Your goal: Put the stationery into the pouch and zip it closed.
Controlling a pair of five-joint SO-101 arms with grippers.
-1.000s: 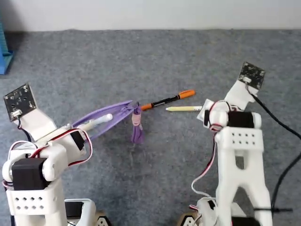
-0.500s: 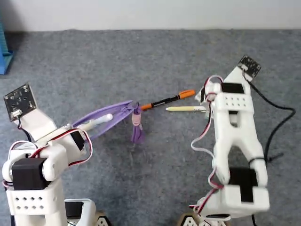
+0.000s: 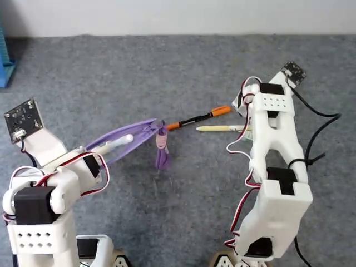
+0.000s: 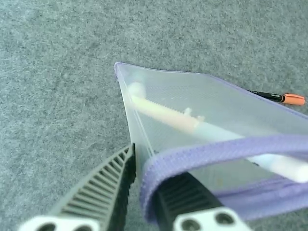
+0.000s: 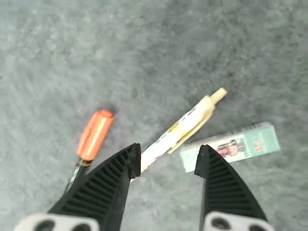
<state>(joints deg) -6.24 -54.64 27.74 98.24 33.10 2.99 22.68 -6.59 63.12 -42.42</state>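
Observation:
A translucent purple pouch (image 3: 123,139) with a white pen (image 4: 192,125) inside is held up off the carpet at the left, its mouth pointing up. My left gripper (image 4: 139,159) is shut on the pouch's purple zipper edge. A purple tassel (image 3: 162,151) hangs from the mouth. Just right of it lie a black pen with an orange cap (image 3: 198,118) and a yellow pen (image 3: 218,128). My right gripper (image 5: 166,151) is open and hovers above the yellow pen (image 5: 180,130), with the orange cap (image 5: 94,134) on one side and a small green box (image 5: 230,146) on the other.
The table is covered in grey carpet (image 3: 167,206). The right arm (image 3: 271,128) stretches over the right part of it. A blue object (image 3: 4,61) sits at the far left edge and a white wall (image 3: 178,16) runs along the back.
The right arm has unfolded and stretched forward over the pens. The left arm and the pouch have not moved.

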